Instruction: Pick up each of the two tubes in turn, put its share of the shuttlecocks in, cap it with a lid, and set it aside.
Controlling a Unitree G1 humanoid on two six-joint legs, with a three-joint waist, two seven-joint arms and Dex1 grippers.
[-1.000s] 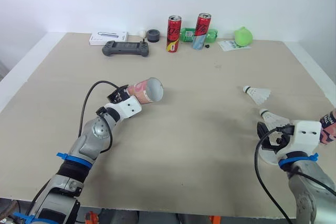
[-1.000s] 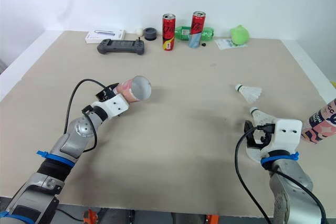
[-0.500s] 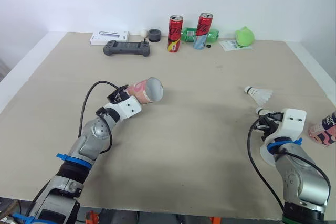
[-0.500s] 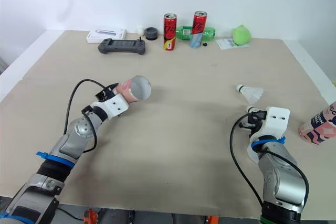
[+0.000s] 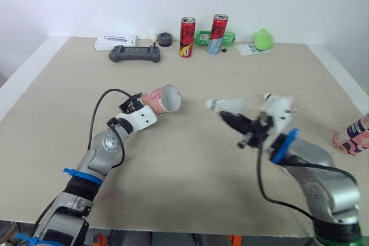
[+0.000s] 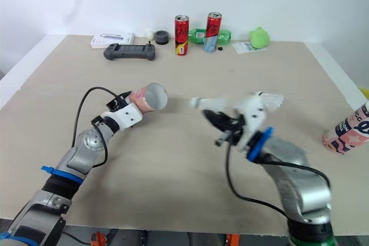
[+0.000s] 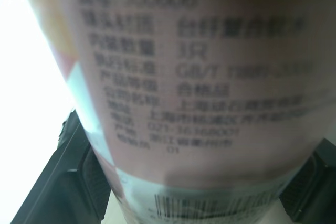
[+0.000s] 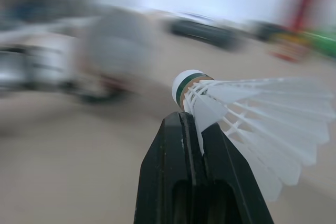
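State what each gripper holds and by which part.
Left gripper: tube, at the end opposite its mouth. Right gripper: shuttlecock, by feathers near the cork.

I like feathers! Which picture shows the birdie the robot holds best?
The right wrist view: the shuttlecock is close up, cork and feathers plain, held by the right gripper. Both eye views show it small, above the table. The left wrist view faces the tube.

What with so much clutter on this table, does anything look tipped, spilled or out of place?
Two things lie on their sides: the second tube near the right edge of the table, and a green bottle at the back, behind the red cans. Nothing looks spilled or damaged.
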